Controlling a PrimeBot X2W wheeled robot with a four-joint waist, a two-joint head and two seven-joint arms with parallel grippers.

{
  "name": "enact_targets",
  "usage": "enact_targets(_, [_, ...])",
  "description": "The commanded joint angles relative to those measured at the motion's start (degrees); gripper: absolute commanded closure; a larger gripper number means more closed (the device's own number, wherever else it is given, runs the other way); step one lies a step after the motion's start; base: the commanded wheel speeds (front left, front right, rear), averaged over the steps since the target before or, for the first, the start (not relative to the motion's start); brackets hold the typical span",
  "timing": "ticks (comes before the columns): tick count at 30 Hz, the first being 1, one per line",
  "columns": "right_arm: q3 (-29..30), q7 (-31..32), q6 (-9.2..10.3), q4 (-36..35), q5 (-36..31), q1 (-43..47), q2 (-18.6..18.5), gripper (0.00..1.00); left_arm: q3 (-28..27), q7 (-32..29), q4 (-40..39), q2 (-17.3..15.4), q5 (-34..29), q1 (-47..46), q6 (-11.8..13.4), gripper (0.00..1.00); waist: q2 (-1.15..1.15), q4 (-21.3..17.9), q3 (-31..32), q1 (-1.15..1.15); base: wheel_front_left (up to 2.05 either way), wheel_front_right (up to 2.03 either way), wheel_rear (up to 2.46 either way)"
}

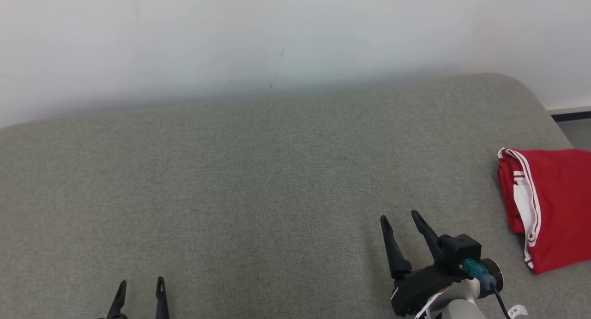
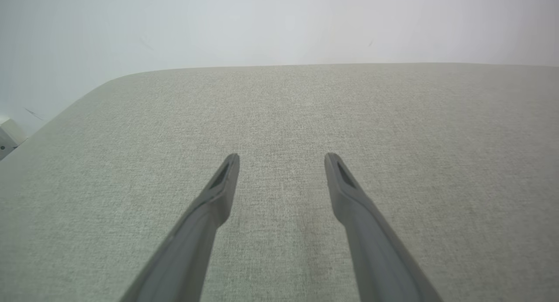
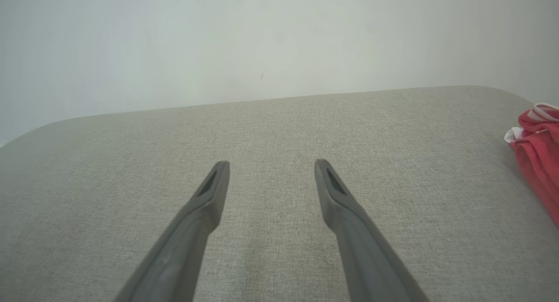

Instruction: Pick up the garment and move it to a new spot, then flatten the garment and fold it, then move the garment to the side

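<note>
garment [image 1: 554, 208], red, white-trimmed, at cushion's [image 1: 277, 171] right edge; left gripper [image 1: 141, 282], right gripper [image 1: 399, 216] fingers wide, empty; cable tag [image 1: 518, 311] unreadable

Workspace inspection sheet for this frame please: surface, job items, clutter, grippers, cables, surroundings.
Surface: grey fabric pad, smooth, rounded far corners.
Job's things: red garment with white trim, looks folded, lying at the pad's right edge, partly cut off in the head view.
Clutter: nothing seen.
Grippers: left gripper at lower left, jaws open, empty; right gripper at lower right, jaws open, empty, apart from the garment.
Cables: black cable from a teal plug on the right wrist, off the pad's work area.
Surroundings: white wall behind the pad; dark skirting at far right.
</note>
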State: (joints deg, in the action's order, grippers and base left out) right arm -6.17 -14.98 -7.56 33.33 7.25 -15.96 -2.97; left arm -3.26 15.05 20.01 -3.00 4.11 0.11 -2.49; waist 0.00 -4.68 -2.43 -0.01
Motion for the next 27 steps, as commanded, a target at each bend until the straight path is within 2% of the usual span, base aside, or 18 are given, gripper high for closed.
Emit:
enact_targets(1, [-0.22,-0.24,0.19,-0.63,0.64,0.99,0.08,0.00,-0.33,0.15,-0.36,0.10,0.11,0.93,0.12,0.00,0.00,1.00,1.09,0.01,0.00,0.00,0.00])
enact_targets(19, [-0.93,-0.23,0.19,-2.00,0.83,5.57,0.09,0.00,-1.72,0.15,-1.44,0.15,0.78,3.14,0.29,0.00,0.00,0.58,4.24,0.01,0.00,0.00,0.00])
enact_targets(27, [-0.13,-0.24,0.19,-2.70,-1.25,6.30,0.08,0.00,-2.17,0.15,-1.04,0.15,1.26,3.33,-0.12,0.00,0.00,0.08,4.27,0.01,0.00,0.00,0.00])
